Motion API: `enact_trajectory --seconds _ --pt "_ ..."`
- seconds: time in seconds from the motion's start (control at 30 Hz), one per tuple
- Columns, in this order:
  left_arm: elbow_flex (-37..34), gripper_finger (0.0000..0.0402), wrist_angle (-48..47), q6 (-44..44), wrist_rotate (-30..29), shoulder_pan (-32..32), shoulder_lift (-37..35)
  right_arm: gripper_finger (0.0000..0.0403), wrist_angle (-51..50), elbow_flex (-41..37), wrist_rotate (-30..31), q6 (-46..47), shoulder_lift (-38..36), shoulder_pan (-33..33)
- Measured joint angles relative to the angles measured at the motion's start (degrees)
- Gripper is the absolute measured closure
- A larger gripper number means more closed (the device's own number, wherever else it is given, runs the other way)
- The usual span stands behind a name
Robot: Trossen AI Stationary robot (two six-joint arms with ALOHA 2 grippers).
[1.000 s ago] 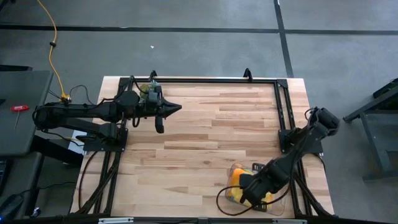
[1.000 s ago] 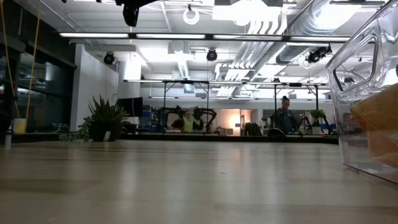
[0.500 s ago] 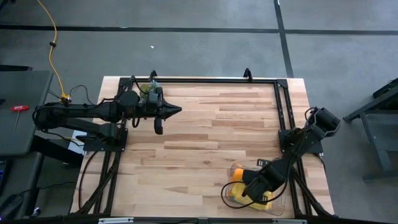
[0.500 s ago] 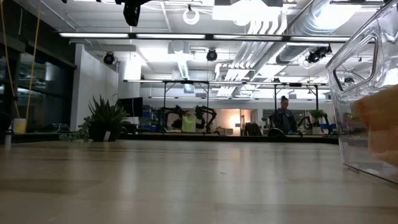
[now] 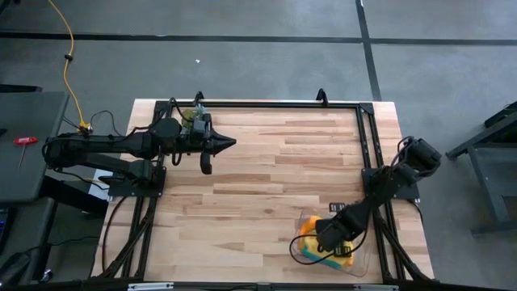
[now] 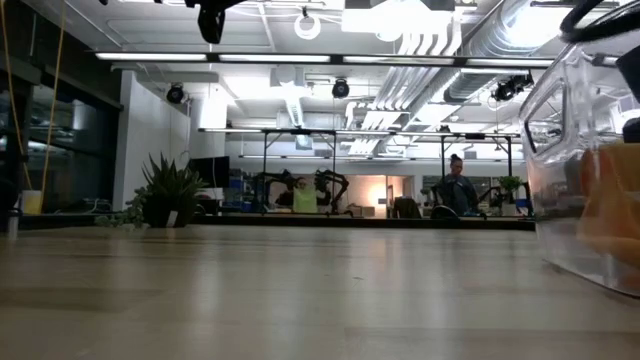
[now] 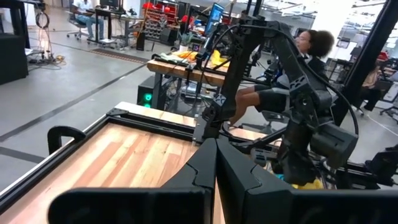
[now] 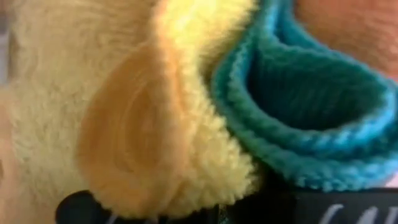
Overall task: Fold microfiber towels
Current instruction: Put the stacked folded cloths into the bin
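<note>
Pale wood table [image 5: 258, 178] w/ a black frame rail [image 5: 266, 104] along its far edge and down both sides. Clear plastic tray [image 5: 362, 267] sits at the near right corner, close to the front edge and just beside the right rail; microfiber towels are bunched inside it. High view shows an orange towel [image 5: 305, 238] and a yellow towel [image 5: 309, 253] there, and a bit of teal below the yellow. Right tool [image 5: 325, 240] is down in the tray, right arm [image 5: 380, 192] slanting over the right rail to reach it; fingers pressed together on the yellow towel [image 8: 124, 112], which fills the right wrist view, w/ a teal towel [image 8: 311, 118] rolled up touching it. Low view: tray wall [image 6: 585, 150] blocks the right side, orange cloth blurred behind it. Left tool [image 5: 226, 143] hangs above the far left part of the table, fingers pressed together, nothing in them, well apart from the tray. Middle and near left of the table are bare wood, lots of room. Beyond the table: potted plant [image 6: 165, 190], other workbenches, a person [image 6: 458, 190] far back; another seated person [image 7: 273, 93] shows in the left wrist view behind the right arm.
</note>
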Motion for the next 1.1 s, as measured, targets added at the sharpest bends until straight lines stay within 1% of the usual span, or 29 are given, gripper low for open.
enact_trajectory --seconds 0.23,0.33,0.43,0.63,0.77,0.93,1.0,1.1 --pt "0.0 0.0401 0.07 -0.88 -1.45 0.0 0.0 0.0403 -1.85 -0.09 1.79 -17.02 0.1 -2.39" --pt "0.0 0.0402 0.07 -1.19 -1.47 0.0 0.0 0.0403 -3.82 -0.09 3.85 -23.85 0.13 -2.66" --pt "0.01 0.0401 0.07 -2.28 -1.47 0.0 0.0 0.0403 -5.68 -0.15 5.48 -29.24 0.2 -2.68" --pt "0.0 0.0402 0.09 -2.82 -1.47 0.0 0.0 0.0403 -7.88 -0.32 5.61 -36.74 -0.57 -2.59" --pt "0.0 0.0401 0.11 -2.82 -1.47 0.0 0.0 0.0403 -9.95 0.13 5.18 -36.58 -3.83 -2.59" --pt "0.0 0.0401 0.1 -2.74 -1.48 0.0 0.0 0.0403 -13.83 4.18 5.05 -34.61 -9.61 -2.53" --pt "0.0 0.0402 0.09 -1.8 -1.47 0.0 0.0 0.0403 -15.22 6.43 5.6 -32.33 -11.96 -2.51" --pt "0.0 0.0401 -0.09 -0.88 -1.49 0.0 0.0 0.0403 -16.45 9.82 8.18 -26.4 -15.46 -3.45"
